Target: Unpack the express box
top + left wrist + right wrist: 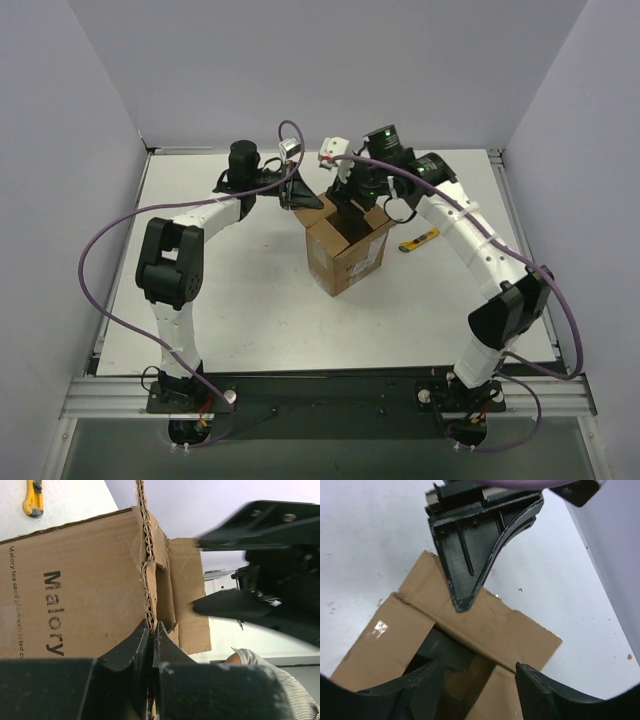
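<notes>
Left tool (152, 630): fingers together, clamped on the ragged corrugated edge of one top flap (145, 555). The cardboard runs straight up from between the two fingertips.
Left tool, from above: it reaches in from the left and meets the carton at its far left top corner.
Right tool (480, 680): fingers well apart with nothing between them. It hangs directly over the open top of the carton and touches no cardboard that I can make out.
Right tool, seen from the left wrist: both dark fingers stand spread just beyond the folded-out flaps.
Express box (345, 245): stands upright near the middle of the table (250, 300), between the two arms and turned corner-on to them. A white label (368, 258) faces the near right side.
Box top: open. Flaps are folded outward on at least two sides, and the opening sits under the right tool.
Box print: "Malory" in dark letters on the brown panel beside the clamped edge.
Inside the box: a dark greyish shape (442, 650) lies low in the opening. I cannot tell what it is.
Utility knife (418, 240): yellow and black, flat on the table to the right of the box, apart from it and from both tools.
</notes>
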Robot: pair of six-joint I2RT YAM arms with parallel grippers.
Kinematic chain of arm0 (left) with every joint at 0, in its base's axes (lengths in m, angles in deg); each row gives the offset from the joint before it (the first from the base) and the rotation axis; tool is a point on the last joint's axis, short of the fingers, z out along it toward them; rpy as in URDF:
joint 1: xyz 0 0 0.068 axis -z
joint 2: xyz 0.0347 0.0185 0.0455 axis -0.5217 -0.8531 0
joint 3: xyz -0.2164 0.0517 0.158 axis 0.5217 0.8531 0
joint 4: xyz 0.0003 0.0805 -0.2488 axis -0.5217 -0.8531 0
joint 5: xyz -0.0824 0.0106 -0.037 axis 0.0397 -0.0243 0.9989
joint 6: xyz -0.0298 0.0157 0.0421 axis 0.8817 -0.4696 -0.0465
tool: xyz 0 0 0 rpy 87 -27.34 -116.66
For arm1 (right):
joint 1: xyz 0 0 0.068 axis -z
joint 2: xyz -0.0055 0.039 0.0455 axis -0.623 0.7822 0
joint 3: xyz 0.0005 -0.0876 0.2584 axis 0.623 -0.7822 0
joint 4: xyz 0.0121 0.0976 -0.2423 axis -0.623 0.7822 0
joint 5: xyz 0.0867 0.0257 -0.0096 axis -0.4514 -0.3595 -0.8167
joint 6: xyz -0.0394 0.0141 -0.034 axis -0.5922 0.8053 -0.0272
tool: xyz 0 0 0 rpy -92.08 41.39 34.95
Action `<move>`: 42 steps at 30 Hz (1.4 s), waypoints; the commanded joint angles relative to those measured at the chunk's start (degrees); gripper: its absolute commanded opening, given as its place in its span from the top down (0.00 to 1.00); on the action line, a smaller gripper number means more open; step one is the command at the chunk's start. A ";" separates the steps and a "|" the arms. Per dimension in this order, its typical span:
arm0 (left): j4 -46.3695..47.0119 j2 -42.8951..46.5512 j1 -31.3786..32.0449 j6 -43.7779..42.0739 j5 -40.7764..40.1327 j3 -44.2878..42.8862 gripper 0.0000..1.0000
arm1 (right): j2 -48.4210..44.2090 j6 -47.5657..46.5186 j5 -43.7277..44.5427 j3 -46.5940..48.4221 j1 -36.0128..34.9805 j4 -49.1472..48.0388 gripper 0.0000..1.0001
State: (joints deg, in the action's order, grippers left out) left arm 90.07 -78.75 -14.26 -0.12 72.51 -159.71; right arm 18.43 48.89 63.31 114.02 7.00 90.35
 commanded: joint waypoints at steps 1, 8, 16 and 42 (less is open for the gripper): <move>-1.26 -1.13 0.04 -3.10 1.69 -3.57 1.00 | 4.50 0.19 15.35 -2.88 -3.09 -5.30 0.38; -2.58 -1.74 -0.75 -4.16 1.42 -4.80 1.00 | 1.95 -4.79 32.41 -11.32 -7.23 -13.56 0.36; -3.81 -1.74 -0.67 -5.65 1.69 -5.33 1.00 | -0.33 -9.12 35.51 -10.54 -3.11 -15.94 0.44; -8.91 0.01 1.53 -11.11 1.60 -7.52 1.00 | 5.99 18.92 -2.32 -9.56 16.15 1.55 0.59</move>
State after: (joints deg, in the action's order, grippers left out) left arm 82.16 -80.42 -12.84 -8.63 72.32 -164.70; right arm 21.99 66.09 62.26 107.25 24.16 83.79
